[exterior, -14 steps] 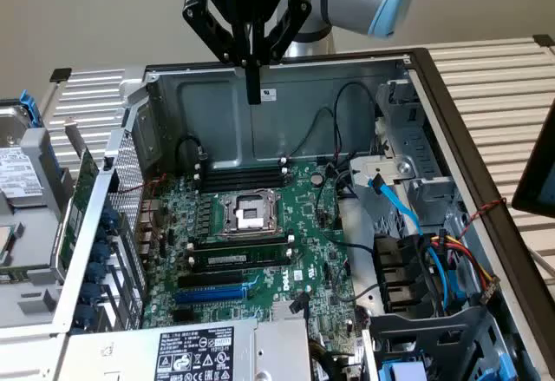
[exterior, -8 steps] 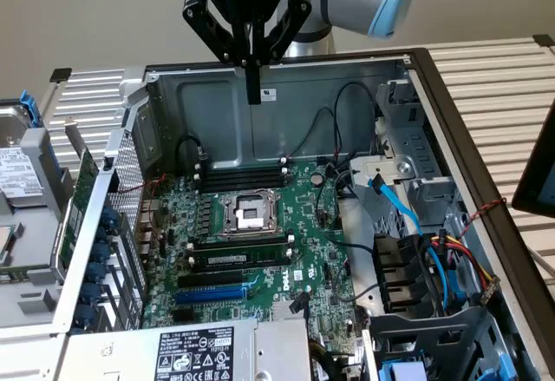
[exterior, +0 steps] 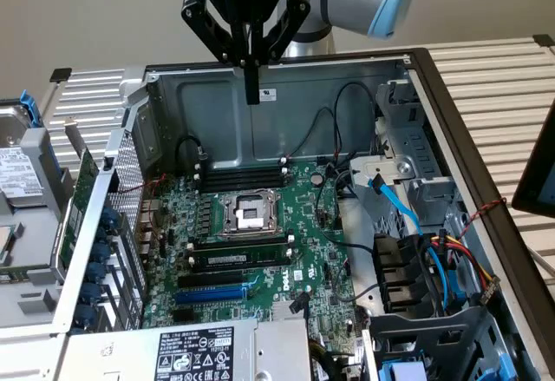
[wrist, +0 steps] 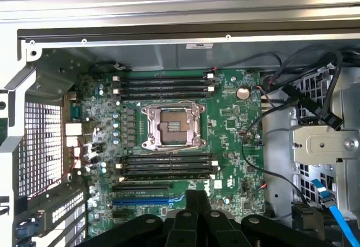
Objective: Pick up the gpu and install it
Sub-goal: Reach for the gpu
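Gripper (exterior: 251,95) closed, empty, over open case (exterior: 217,112); mobo (exterior: 303,225) below, cables (exterior: 447,255) alongside.

Case (exterior: 225,112) (wrist: 140,53): open metal computer chassis lying on its side on a slatted surface (exterior: 494,77).
Motherboard (exterior: 308,216) (wrist: 230,123): large green board on the case floor.
CPU socket (exterior: 250,213) (wrist: 172,124): silver frame at the board's middle, no cooler on it.
RAM sticks (exterior: 243,173) (wrist: 163,85): thin black sticks in rows on two opposite sides of the socket.
Blue slot (exterior: 211,294) (wrist: 147,200): long, unoccupied, beyond the lower memory rows.
Coin battery (exterior: 318,176) (wrist: 242,93): round, silver, near the socket.
Blue cable (exterior: 395,199) (wrist: 337,213): runs across the drive bay.
Power supply (exterior: 195,355): labelled box at the near edge.
Hard drive (exterior: 19,173): outside the case, at the exterior view's left.
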Available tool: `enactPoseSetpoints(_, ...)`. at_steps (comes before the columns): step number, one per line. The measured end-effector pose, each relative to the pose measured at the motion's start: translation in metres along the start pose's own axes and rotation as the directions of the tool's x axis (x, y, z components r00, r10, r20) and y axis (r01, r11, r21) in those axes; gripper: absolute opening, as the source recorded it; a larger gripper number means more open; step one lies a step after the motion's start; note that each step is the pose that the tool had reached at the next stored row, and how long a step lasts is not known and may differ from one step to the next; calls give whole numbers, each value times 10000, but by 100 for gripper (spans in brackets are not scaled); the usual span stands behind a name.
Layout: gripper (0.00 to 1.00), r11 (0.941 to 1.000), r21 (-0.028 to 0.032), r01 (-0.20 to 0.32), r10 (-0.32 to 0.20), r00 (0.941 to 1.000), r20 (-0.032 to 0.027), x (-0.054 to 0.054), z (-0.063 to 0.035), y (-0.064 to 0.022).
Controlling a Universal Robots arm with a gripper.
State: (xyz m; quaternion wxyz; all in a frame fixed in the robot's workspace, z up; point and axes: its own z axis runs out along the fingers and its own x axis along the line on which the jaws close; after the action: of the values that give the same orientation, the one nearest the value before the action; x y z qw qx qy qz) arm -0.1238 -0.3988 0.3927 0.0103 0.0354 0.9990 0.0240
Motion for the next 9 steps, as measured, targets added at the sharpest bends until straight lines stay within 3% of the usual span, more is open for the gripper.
enactPoseSetpoints(9,11,10000,-1,0,0,10000,0,116,-2,-8)
